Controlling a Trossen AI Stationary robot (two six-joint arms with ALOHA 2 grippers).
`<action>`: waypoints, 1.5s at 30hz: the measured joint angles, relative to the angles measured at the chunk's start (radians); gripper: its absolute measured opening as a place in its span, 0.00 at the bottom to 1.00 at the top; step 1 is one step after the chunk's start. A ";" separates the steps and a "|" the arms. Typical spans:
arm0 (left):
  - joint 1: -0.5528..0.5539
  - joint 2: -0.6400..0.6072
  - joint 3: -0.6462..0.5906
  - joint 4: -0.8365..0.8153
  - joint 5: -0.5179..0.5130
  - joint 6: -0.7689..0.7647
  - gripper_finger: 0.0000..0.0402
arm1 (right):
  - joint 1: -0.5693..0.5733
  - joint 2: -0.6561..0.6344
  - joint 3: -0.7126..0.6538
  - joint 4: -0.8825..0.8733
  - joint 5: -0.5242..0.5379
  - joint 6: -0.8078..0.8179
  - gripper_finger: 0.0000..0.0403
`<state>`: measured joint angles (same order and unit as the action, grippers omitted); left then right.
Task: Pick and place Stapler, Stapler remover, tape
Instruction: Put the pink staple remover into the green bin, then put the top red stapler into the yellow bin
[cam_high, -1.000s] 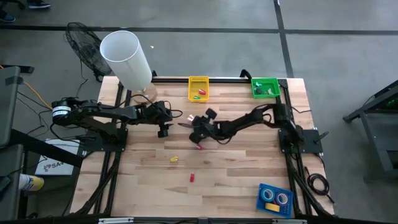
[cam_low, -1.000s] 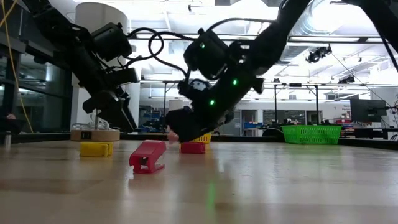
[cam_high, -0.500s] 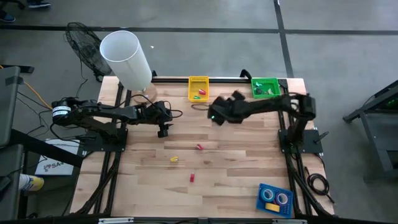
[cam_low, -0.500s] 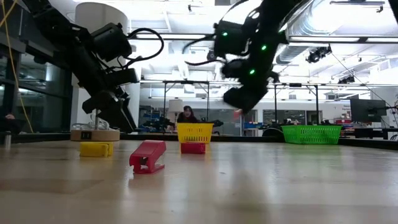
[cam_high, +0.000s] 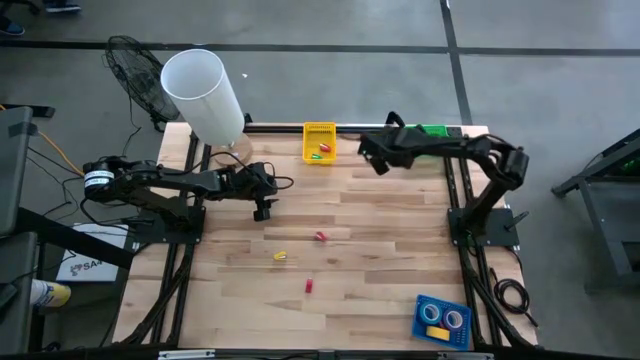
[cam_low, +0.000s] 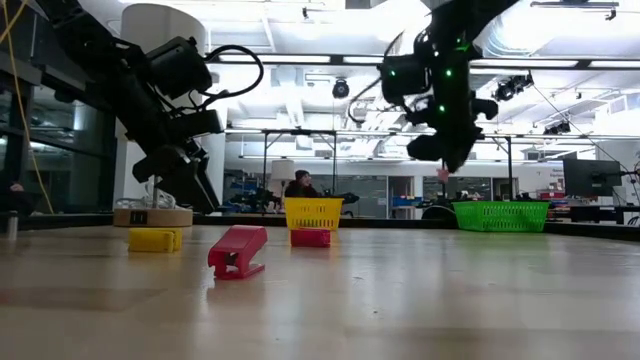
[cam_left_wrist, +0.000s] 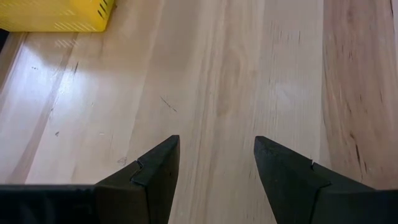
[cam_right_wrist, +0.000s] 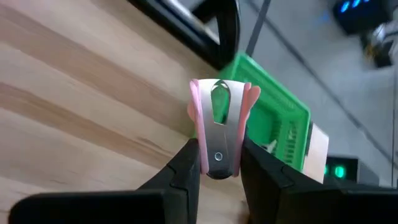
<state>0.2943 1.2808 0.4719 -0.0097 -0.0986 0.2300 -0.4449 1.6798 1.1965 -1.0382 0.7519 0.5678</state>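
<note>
Pink-handled staple remover pinched between the right gripper fingers, carried high just short of the green basket, likely for dropping in. Left gripper spread wide and empty, parked well away from that basket. Basket mostly hidden under the arm from above; contents impossible to judge.

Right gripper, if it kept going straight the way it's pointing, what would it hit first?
Probably the green basket. The right gripper, shut on a pink staple remover, points toward it across bare table; depth is unclear.
</note>
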 joint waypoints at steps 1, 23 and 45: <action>0.000 0.000 0.000 0.000 0.000 0.000 0.50 | -0.024 0.000 0.000 -0.006 -0.020 -0.013 0.20; 0.000 0.000 0.000 0.000 0.003 0.000 0.50 | -0.446 0.000 0.000 -0.042 -0.160 -0.211 0.21; 0.000 0.000 0.000 0.000 0.002 0.000 0.50 | -0.451 0.000 0.000 -0.042 -0.157 -0.236 0.42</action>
<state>0.2943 1.2808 0.4719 -0.0096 -0.0967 0.2302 -0.8963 1.6798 1.1961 -1.0799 0.5949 0.3319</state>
